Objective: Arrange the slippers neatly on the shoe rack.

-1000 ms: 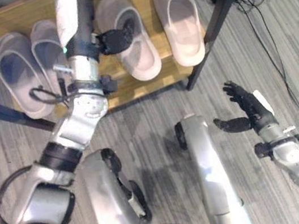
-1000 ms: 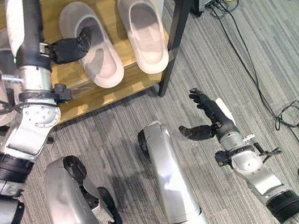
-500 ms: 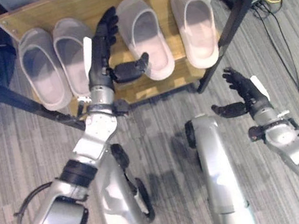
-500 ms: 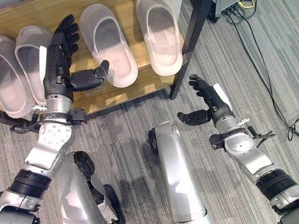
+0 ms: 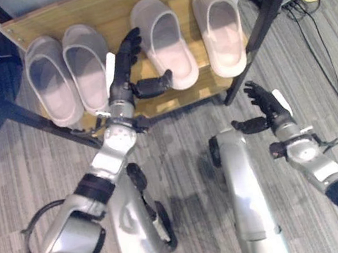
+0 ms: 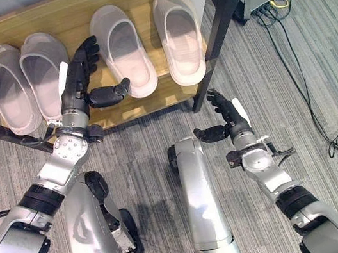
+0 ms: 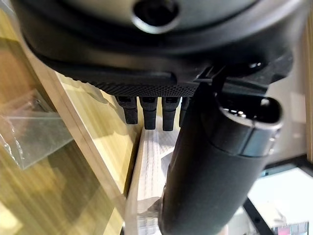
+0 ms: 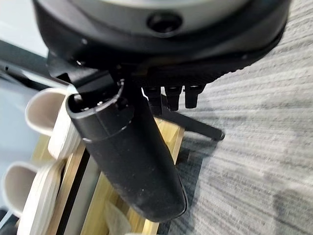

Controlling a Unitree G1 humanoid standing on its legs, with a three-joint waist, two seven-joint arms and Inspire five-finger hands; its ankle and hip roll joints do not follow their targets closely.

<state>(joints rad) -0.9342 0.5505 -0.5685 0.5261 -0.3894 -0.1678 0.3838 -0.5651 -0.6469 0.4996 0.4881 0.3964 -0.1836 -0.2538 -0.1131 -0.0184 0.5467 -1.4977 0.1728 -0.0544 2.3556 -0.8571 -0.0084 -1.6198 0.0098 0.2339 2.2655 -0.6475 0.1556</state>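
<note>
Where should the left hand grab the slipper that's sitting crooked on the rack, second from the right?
Probably by its near end, coming from the front edge of the shoe rack. The crooked slipper lies flat with its open top facing up and its near end angled away from the left hand, which hovers open beside it. Fingers could hook inside the opening, thumb outside the sidewall, then swing it parallel to the right slipper.

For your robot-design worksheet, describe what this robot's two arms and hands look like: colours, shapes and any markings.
Both arms are silver-grey, built of rounded metallic segments with black bands at the joints. Each ends in a dark hand, left hand and right hand, with slim black fingers and a thick thumb. A white strip runs along the edge of each hand.
</note>
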